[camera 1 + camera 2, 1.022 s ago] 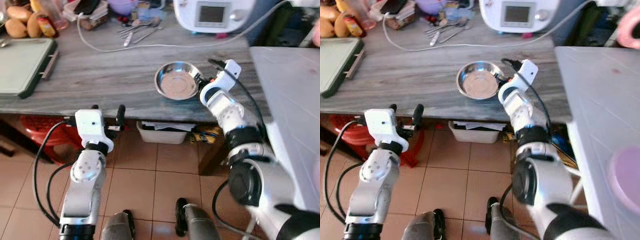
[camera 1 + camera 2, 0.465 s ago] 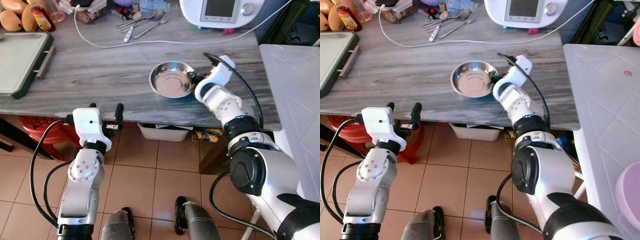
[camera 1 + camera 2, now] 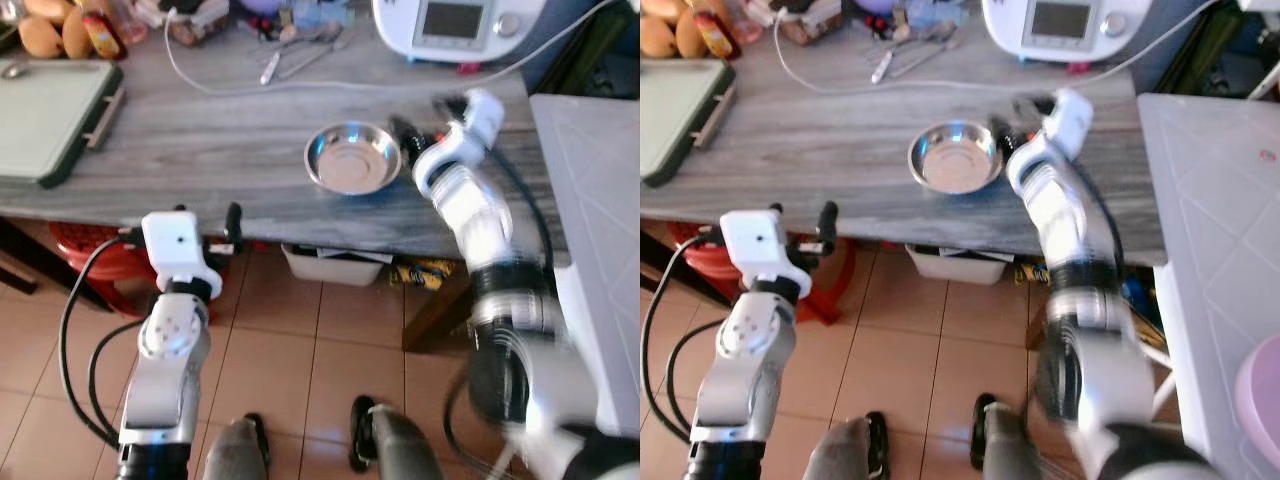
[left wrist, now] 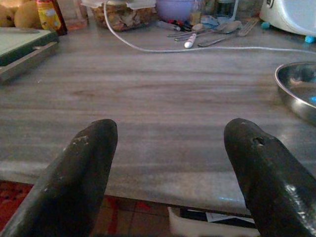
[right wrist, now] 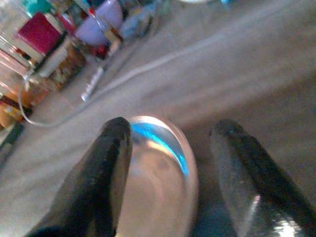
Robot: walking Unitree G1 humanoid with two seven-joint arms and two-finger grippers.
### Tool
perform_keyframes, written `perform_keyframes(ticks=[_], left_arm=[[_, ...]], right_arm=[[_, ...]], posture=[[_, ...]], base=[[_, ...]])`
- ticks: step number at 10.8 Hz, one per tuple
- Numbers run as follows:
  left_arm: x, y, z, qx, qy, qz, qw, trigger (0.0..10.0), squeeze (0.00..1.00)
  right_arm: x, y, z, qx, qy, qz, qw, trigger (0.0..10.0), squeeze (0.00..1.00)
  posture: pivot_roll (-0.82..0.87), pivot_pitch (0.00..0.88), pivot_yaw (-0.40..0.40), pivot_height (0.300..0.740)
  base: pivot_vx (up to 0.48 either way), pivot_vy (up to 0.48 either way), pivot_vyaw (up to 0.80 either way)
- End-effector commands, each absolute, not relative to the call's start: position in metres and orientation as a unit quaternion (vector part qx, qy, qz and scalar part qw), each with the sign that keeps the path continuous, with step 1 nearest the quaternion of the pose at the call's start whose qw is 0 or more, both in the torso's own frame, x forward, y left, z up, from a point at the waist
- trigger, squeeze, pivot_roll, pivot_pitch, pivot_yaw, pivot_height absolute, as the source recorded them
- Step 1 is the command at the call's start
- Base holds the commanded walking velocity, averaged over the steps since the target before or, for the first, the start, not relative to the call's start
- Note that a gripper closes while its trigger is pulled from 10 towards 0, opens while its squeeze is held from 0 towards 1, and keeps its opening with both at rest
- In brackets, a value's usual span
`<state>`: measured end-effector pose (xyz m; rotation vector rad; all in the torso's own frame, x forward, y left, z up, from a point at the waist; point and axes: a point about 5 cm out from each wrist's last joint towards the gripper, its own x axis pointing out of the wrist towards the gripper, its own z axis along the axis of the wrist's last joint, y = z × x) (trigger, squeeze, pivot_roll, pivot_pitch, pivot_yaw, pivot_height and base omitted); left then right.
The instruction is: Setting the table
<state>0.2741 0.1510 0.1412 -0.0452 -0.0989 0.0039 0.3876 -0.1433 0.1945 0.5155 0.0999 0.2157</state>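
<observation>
Here, at the far left of the table, a green tray is seen lying flat with fruit and a bottle behind it, well apart from the work. The left gripper is held just short of the table's near edge, level with the top, its jaws spread wide and empty; it is judged to be parked there so as to stay out of the way yet ready. Further back, spoons and a fork are laid loose beside a white cable, presumably to be set out later. The bowl, a shallow steel dish, is stood upright near the table's front edge, right of centre, where it can be reached easily. The right gripper is seen at the bowl's right side, jaws parted, with both fingers well above the rim; the bowl is not clamped. A lift away from the bowl is judged to be the step in hand. A white appliance is set at the back.
</observation>
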Motion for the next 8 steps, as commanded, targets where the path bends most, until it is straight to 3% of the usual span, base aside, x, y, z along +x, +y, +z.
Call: perform_keyframes(ticks=[1, 3, 6, 7, 8], left_arm=[[0.271, 0.157, 0.135, -0.022, -0.036, 0.020, 0.999, 10.0, 0.00], [0.267, 0.160, 0.129, -0.032, -0.022, 0.035, 0.999, 10.0, 0.00], [0.264, 0.163, 0.127, -0.032, -0.018, 0.037, 0.999, 10.0, 0.00], [0.267, 0.160, 0.128, -0.033, -0.020, 0.035, 0.999, 10.0, 0.00], [0.268, 0.159, 0.129, -0.035, -0.022, 0.035, 0.999, 10.0, 0.00]], right_arm=[[0.370, -0.140, 0.195, 0.223, 0.034, 0.126, 0.966, 10.0, 1.00], [0.324, -0.148, 0.169, 0.134, -0.012, 0.115, 0.984, 10.0, 1.00], [0.276, -0.150, 0.157, -0.007, -0.066, 0.075, 0.995, 10.0, 1.00], [0.273, -0.148, 0.160, -0.038, -0.077, 0.064, 0.994, 10.0, 0.89], [0.274, -0.151, 0.166, -0.062, -0.099, 0.046, 0.992, 10.0, 0.00]], posture=[[0.00, 0.184, 0.019, 0.740], [-0.02, 0.180, 0.020, 0.740], [-0.04, 0.172, 0.022, 0.740], [-0.04, 0.166, 0.020, 0.740], [-0.04, 0.158, 0.016, 0.740]], base=[[0.000, 0.000, 0.00], [0.000, 0.000, 0.00], [0.000, 0.000, 0.00], [-0.274, 0.000, 0.00], [-0.285, 0.000, 0.00]])
